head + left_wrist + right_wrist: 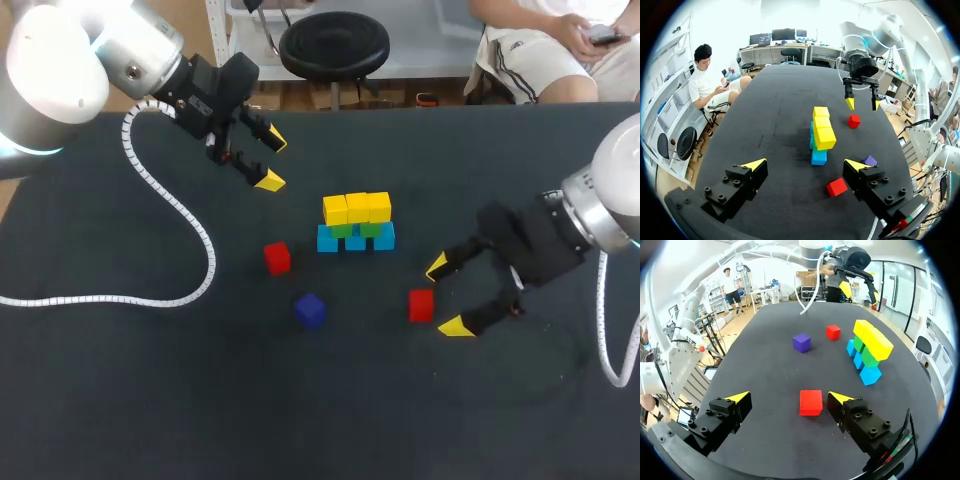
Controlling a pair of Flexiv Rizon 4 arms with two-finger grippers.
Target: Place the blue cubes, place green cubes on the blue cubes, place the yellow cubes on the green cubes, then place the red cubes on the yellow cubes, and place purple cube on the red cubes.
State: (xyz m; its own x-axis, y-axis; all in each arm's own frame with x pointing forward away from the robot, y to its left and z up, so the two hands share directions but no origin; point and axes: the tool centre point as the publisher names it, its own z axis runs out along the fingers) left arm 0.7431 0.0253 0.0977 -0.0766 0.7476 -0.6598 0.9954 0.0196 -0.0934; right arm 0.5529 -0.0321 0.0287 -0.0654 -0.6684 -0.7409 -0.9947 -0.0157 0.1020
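While the right gripper (447, 297) stands spread and empty, a red cube (421, 305) sits on the table (150, 400) just beside it at 9 o'clock, the stack (357, 222) at 10; left gripper (268, 160), also spread, lies farther

- How many green cubes (342, 230) are in the stack?
- The head view shows only 2 thin slivers under the yellow cubes (357, 208). The rest of each is covered.
- And the purple cube (871, 160)?
- In the left wrist view, one finger of the left gripper (805, 164) hides its near corner.
- The blue cubes (818, 157)?
- That same view sees the row end on, so the nearest one hides most of those behind it.
- The arms?
- The head view's corner cuts off the left arm (60, 70), and its side edge cuts off the right arm (620, 190).
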